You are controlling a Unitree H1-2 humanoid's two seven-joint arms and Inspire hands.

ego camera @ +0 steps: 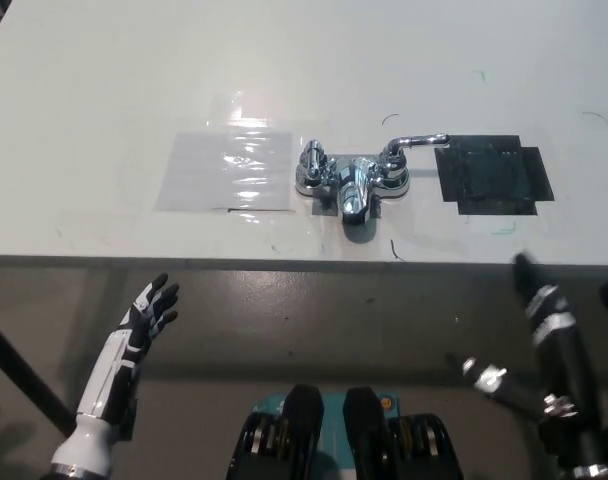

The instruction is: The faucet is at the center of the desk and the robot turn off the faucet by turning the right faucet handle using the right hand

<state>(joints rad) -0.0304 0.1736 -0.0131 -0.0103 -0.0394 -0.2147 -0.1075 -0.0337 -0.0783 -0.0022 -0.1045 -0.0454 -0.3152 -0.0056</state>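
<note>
Right hand [544, 350], black, hung below the near edge of the table [104, 90], off to the right of the faucet [354, 180] and well apart from it; its fingers were spread and it held nothing. Left hand [149, 310], white, rested below the same edge, well to the left of the faucet, fingers apart and likewise empty. The faucet stood at the middle of the table, close to the near edge, its spout pointing toward the robot. The right faucet handle [416, 143] was swung out to the right of the faucet body, its lever lying just beside a dark square patch [494, 175]. A clear film sheet [229, 170] lay to the left of the faucet. Judged stage: the approach had begun and the handle stood untouched. The next move called for carrying the right hand on over the table edge and bringing it to the lever from the right. Room on that side was open; the edge itself was the only obstacle noted.
</note>
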